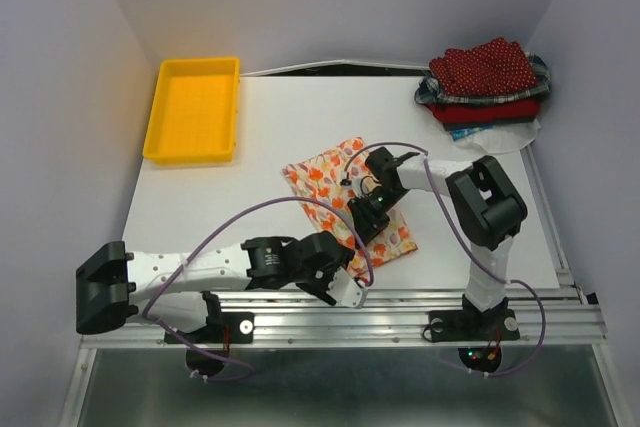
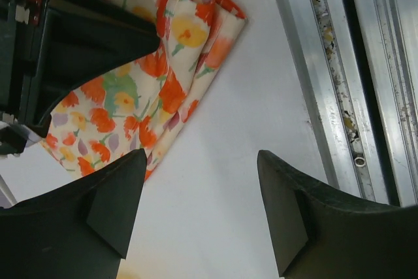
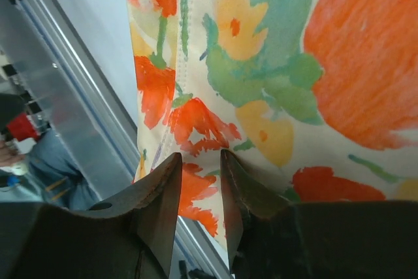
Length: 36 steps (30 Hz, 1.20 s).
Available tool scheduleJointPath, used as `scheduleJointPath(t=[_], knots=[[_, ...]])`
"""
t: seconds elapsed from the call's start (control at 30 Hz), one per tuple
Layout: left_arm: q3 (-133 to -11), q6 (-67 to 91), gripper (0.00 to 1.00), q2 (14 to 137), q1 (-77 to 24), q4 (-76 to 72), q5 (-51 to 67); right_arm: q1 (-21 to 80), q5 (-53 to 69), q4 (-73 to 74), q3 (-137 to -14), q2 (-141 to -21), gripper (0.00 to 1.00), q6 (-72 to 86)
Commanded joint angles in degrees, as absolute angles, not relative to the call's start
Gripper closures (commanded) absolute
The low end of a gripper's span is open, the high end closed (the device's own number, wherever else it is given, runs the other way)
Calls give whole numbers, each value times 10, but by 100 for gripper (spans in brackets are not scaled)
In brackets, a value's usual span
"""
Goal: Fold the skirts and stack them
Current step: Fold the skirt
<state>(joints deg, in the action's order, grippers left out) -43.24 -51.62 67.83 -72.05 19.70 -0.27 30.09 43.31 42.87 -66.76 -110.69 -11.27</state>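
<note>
Cream cloth with orange flowers is the thing to watch here, and it starts close to the near edge of the white table [image 1: 250,137]. Closest to the metal rail [image 1: 450,299] sits the left gripper [image 2: 199,161]. Its two fingers stand wide apart and there is nothing between them, only bare table. The near corner of the cream skirt [image 1: 320,182] lies just past those fingers, on the side away from the rail.

A little farther in, the right gripper [image 3: 200,158] is down on the skirt. Its fingers are almost together, with flowery cloth showing in the thin gap. I cannot tell if it really pinches the cloth.

The skirt is a long folded strip. It runs from near right to far left, so I think the next fold goes along that line, and the right arm is the one nearer the skirt.

Far off in the back right corner is the pile: the dotted red skirt [image 1: 490,67] on top, the plaid skirt [image 1: 543,69] peeking out, the plain red skirt [image 1: 490,109] below. A yellow tray [image 1: 152,127] waits far left
</note>
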Motion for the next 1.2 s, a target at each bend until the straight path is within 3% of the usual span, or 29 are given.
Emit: scheduleJointPath(t=[0.0, 0.33, 0.67, 0.9, 1.17], knots=[[-413, -535, 19, 683, -756, 164, -47, 308, 469, 362, -697, -1144, 63, -62], [-383, -484, 20, 779, -800, 97, -90, 308, 526, 344, -780, -1237, 63, -2], [-339, -468, 27, 847, -799, 6, -225, 308, 539, 329, -771, -1276, 64, -1], [-325, -466, 23, 859, -799, 4, -222, 308, 555, 319, -758, -1290, 64, 17], [-378, -442, 33, 977, -793, -76, -257, 308, 575, 305, -749, -1304, 64, 29]])
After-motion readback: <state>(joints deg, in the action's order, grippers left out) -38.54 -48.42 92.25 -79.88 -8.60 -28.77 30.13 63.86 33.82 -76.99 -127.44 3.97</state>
